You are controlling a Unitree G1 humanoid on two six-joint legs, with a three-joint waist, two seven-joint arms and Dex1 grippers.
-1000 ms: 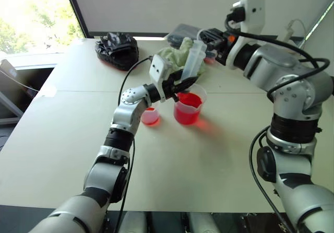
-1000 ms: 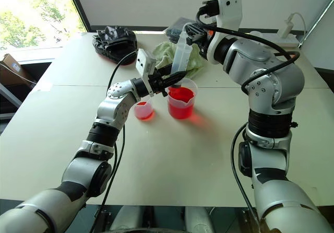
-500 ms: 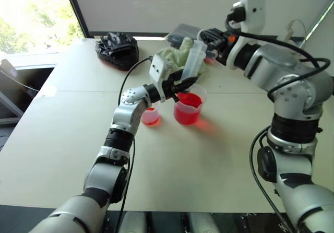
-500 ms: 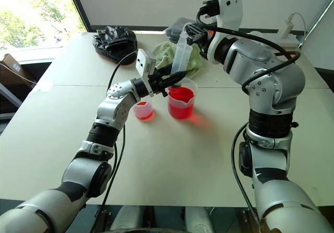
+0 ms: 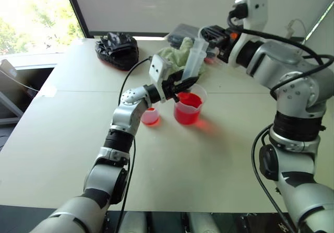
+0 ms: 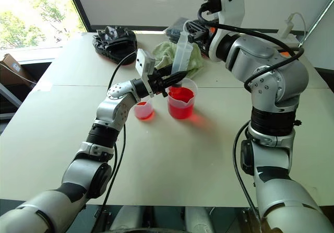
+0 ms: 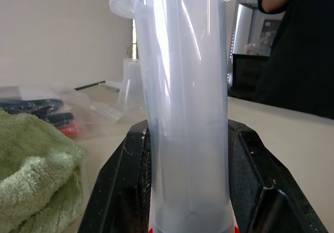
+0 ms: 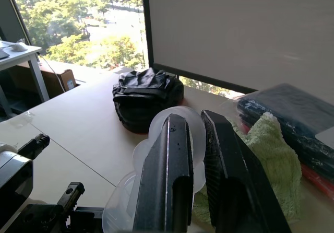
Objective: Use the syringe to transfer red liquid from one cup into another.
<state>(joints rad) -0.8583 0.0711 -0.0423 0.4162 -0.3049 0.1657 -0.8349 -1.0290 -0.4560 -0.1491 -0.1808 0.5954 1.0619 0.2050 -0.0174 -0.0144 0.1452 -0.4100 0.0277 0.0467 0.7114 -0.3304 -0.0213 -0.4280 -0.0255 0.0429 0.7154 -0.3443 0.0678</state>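
The syringe [image 6: 180, 55] stands tilted over the beaker [image 6: 181, 102] of red liquid [image 6: 180, 98]. The left claw [image 6: 175, 77] pinches its barrel low down; the right claw [image 6: 194, 34] is pressed together on its plunger loop above. The small cup [image 6: 143, 110] sits just beside the beaker.

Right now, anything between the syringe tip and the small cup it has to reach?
Nothing visible. The syringe stands over the beaker, held by the left gripper and right gripper. The small cup sits apart to the beaker's left, its opening uncovered.
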